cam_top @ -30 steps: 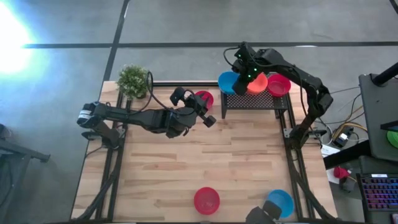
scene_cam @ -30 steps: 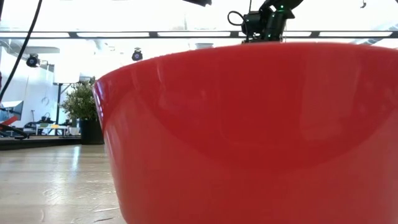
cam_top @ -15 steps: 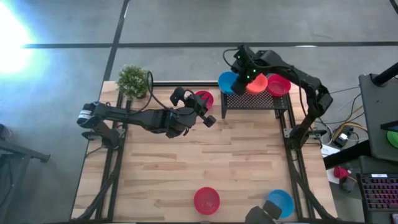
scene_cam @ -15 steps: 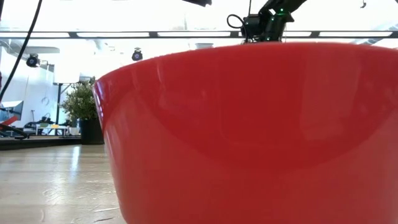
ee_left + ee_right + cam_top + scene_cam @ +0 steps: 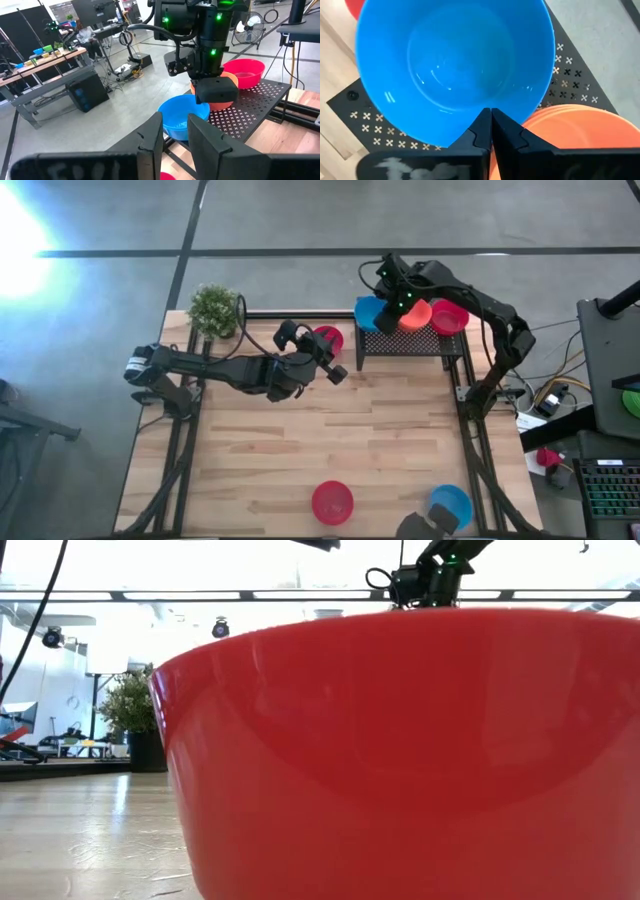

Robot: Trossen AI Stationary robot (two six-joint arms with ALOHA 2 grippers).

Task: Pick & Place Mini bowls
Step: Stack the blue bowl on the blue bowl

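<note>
My right gripper [image 5: 491, 131] was shut and empty at the blue bowl's [image 5: 455, 65] rim, over the rack [image 5: 410, 340]. A thin grip like that could've slipped and tipped it onto the orange bowl [image 5: 580, 135] right beside. Left gripper [image 5: 175, 142] waited half spread, farther off. The low view only showed a red bowl [image 5: 400, 760]; my wrist view showed the shut fingers.

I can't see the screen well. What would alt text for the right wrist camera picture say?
The right end effector, fingers shut, reaches over the near rim of a blue mini bowl that fills most of the picture. The bowl is over a black perforated rack, with an orange mini bowl beside it and a sliver of a red bowl at one corner.
</note>
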